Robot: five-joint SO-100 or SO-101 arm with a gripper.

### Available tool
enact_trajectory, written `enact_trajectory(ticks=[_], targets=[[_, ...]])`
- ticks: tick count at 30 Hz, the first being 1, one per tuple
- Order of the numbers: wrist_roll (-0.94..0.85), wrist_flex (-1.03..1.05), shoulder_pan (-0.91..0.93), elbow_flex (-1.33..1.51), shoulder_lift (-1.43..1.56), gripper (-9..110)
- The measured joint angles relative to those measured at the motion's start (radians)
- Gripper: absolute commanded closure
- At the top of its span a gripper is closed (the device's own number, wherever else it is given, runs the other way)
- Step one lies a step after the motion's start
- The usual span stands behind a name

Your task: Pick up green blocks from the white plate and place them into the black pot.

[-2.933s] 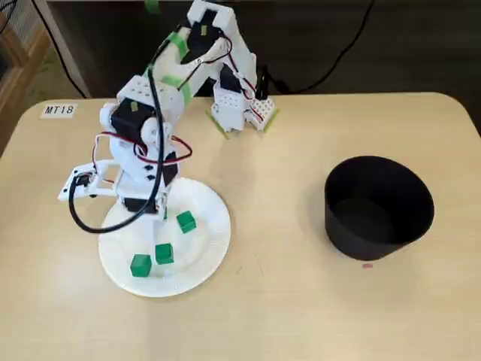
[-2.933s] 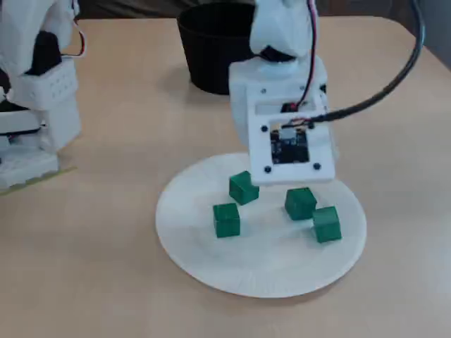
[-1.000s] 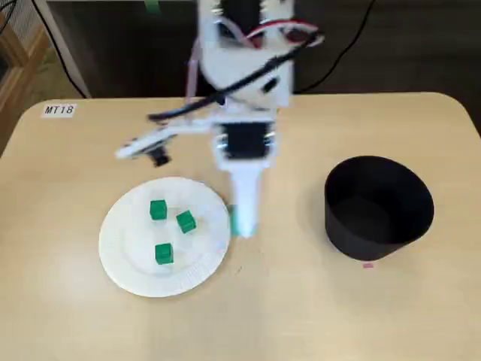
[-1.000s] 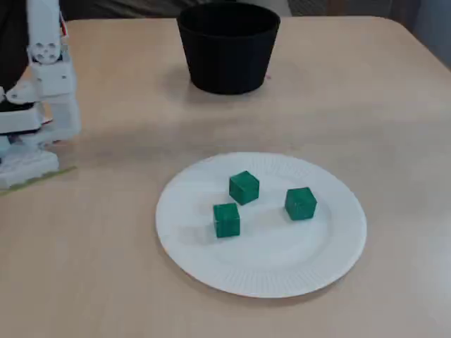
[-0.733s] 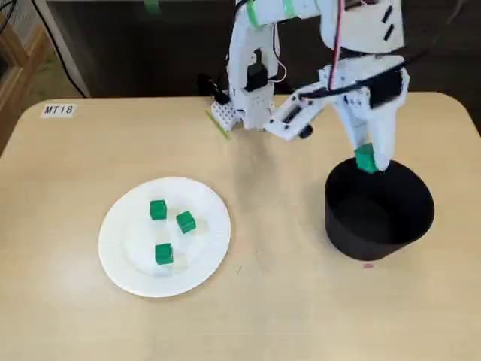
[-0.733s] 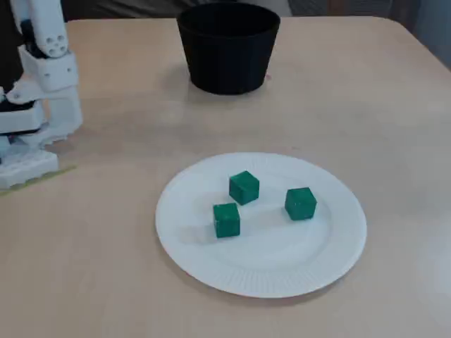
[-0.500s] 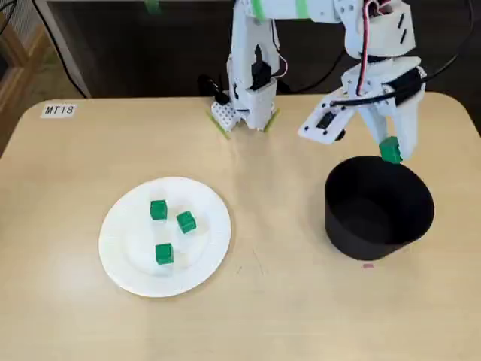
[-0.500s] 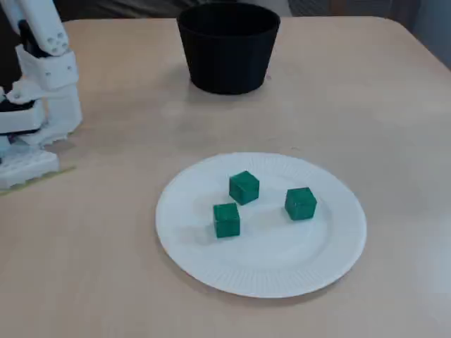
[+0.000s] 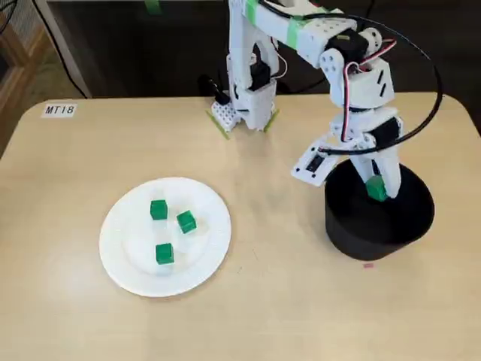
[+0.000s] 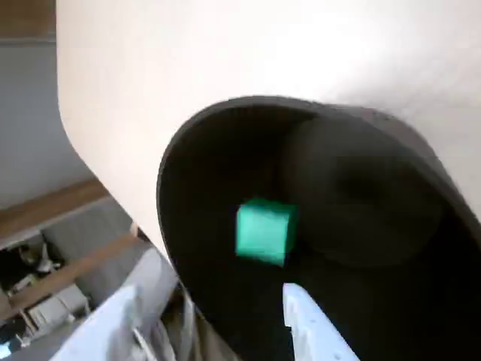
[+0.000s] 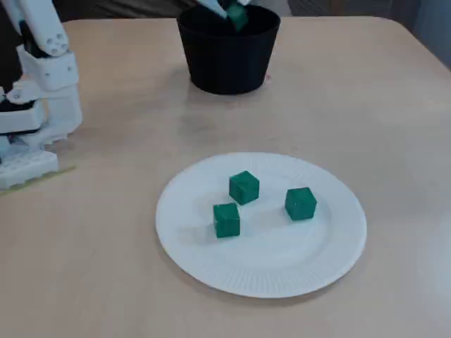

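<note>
In a fixed view, the black pot [image 9: 376,233] stands at the table's right, with my gripper [image 9: 373,177] lowered into its mouth. One green block [image 9: 376,189] sits just under the fingertips, at about rim height. In the wrist view this block [image 10: 263,232] is free of both white fingers [image 10: 308,325], which stand apart over the pot's dark inside [image 10: 361,188]. The white plate [image 9: 128,259] lies at the left with three green blocks [image 9: 158,210] [image 9: 186,221] [image 9: 164,253]. The other fixed view shows the plate [image 11: 268,264], the pot [image 11: 225,60] and the block [image 11: 237,15].
The arm's base [image 9: 244,113] is clamped at the table's back edge, seen at the left in the other fixed view [image 11: 35,127]. A label reading MT18 [image 9: 58,110] sits at the back left corner. A small pink mark [image 9: 367,265] lies in front of the pot.
My gripper lifted one green block off the plate, swung it right over the pot and came down into the pot's mouth. The fingers now stand apart from the block.
</note>
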Motion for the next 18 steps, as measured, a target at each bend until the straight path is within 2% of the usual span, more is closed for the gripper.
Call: enact_trajectory(ticks=[2, 6, 7, 11, 14, 18], targets=[[0.000, 0.000, 0.017, 0.000, 0.000, 73], [-0.020, 0.000, 0.049, 0.000, 0.000, 101], [-0.028, 0.015, 0.064, -0.003, 0.003, 104], [-0.120, 0.169, 0.216, -0.129, 0.075, 104], [-0.229, 0.279, 0.433, -0.273, 0.078, 104], [-0.410, 0.391, 0.764, -0.321, -0.020, 104]])
